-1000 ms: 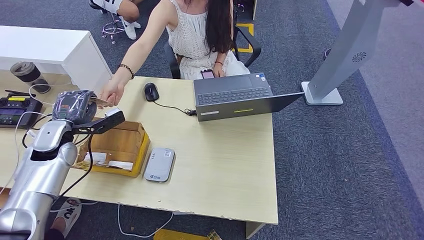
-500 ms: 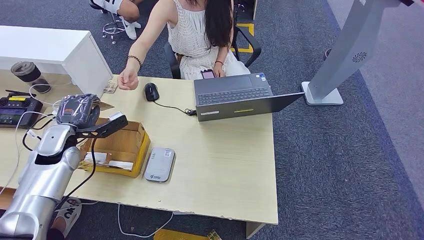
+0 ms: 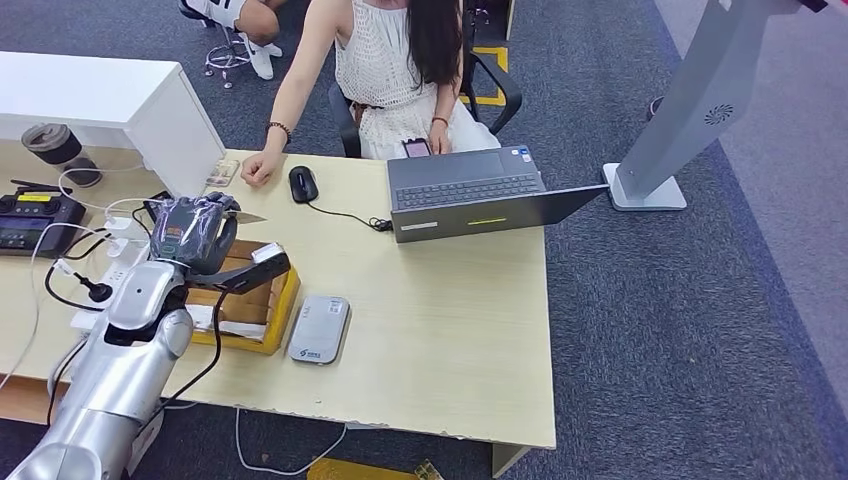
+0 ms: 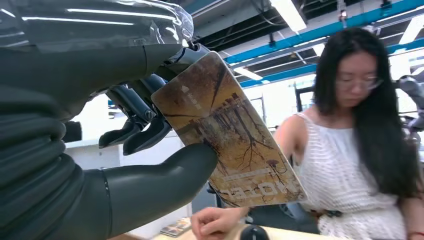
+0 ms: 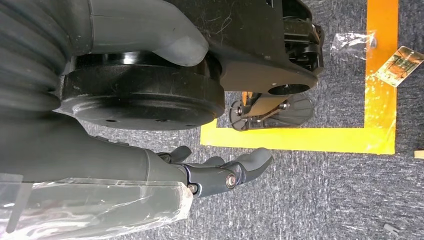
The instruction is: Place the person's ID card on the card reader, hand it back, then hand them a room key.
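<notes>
- The robot's left hand [image 4: 120,145], grey and partly wrapped in clear plastic film, pinches a thin brown card printed with bare trees [image 4: 227,132] between its thick thumb and darker fingers [image 4: 135,127].
- The card bears pale capital letters near its free end; in the left wrist view they appear inverted and seem to read "HOTEL", though the first letters are partly cut off. A small pale arrow mark sits near the gripped end.
- The card's long axis runs away from the hand, its free end toward the seated person in a white knitted sleeveless top [image 3: 385,60] at about 2 o'clock from the hand in the head view.
- In the head view the left hand [image 3: 195,232] hovers above the far edge of an open brown cardboard box with a yellow rim [image 3: 262,300], and the card's tip [image 3: 245,216] juts out at about 3 o'clock.
- A flat silver-grey card reader with a small logo [image 3: 319,328] lies on the pale wooden desk [image 3: 450,330], just beside the box at 3 o'clock.
- The person's hand [image 3: 258,170] rests on the desk's far edge, next to a black computer mouse [image 3: 302,183].
- An open grey laptop [image 3: 470,192] sits at 2 o'clock from the reader.
- The robot's right hand [image 5: 215,172] hangs over grey carpet with yellow floor tape [image 5: 350,135], fingers loosely curled and parted, holding nothing.
</notes>
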### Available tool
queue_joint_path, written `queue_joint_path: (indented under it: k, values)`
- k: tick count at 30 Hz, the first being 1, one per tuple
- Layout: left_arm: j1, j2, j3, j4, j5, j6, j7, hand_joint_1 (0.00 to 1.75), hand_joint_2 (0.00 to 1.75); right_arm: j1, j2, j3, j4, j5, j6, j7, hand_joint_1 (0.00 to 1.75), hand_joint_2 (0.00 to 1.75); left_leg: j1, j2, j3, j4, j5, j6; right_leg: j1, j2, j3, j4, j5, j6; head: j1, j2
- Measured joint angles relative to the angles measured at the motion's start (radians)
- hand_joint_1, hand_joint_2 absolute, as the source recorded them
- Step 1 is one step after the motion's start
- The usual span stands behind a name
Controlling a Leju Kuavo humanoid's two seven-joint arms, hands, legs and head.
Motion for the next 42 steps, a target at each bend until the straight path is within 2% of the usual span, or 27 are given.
queue_joint_path:
  k: [5,14,19,22,35,42]
  values:
    - [0.018,-0.021,-0.057,-0.011,-0.007,-0.029,0.02,1.75,1.75,0.0,0.002,-0.004,0.0,-0.001,-0.001,0.0,0.0,1.75,0.0,0.0,0.0,0.0,0.0,0.0,0.0,0.0,0.0,0.0,0.0,0.0,0.0,0.0]
    - [0.028,-0.035,-0.093,0.013,-0.009,-0.064,0.031,1.75,1.75,0.0,0.002,-0.017,0.0,-0.002,-0.001,0.001,0.0,1.75,0.001,0.0,0.0,0.0,0.0,0.0,0.0,0.0,0.0,0.0,0.0,0.0,0.0,0.0]
    - [0.028,-0.047,-0.114,0.073,-0.03,-0.188,0.081,1.75,1.75,0.001,0.003,-0.027,0.0,-0.004,-0.002,0.009,0.0,1.75,0.001,0.0,0.0,0.0,0.0,0.0,0.0,0.0,0.0,0.0,0.0,0.0,0.0,0.0]
    - [0.026,-0.051,-0.116,0.105,-0.03,-0.215,0.091,1.75,1.75,0.001,0.003,-0.032,0.0,-0.004,-0.002,0.01,0.0,1.75,0.001,0.0,0.0,0.0,0.0,0.0,0.0,0.0,0.0,0.0,0.0,0.0,0.0,0.0]
    - [0.017,-0.058,-0.124,0.193,-0.021,-0.281,0.096,1.75,1.75,0.0,0.004,-0.042,0.0,0.002,0.003,0.022,0.0,1.75,0.001,0.0,0.0,0.0,0.0,0.0,0.0,0.0,0.0,0.0,0.0,0.0,0.0,0.0]
    - [-0.005,-0.051,-0.126,0.202,-0.027,-0.246,0.137,1.75,1.75,0.0,0.005,-0.048,0.0,0.002,0.006,0.02,0.0,1.75,0.001,0.0,0.001,0.0,0.001,0.0,0.0,0.0,0.0,0.0,0.001,0.0,0.0,0.0]
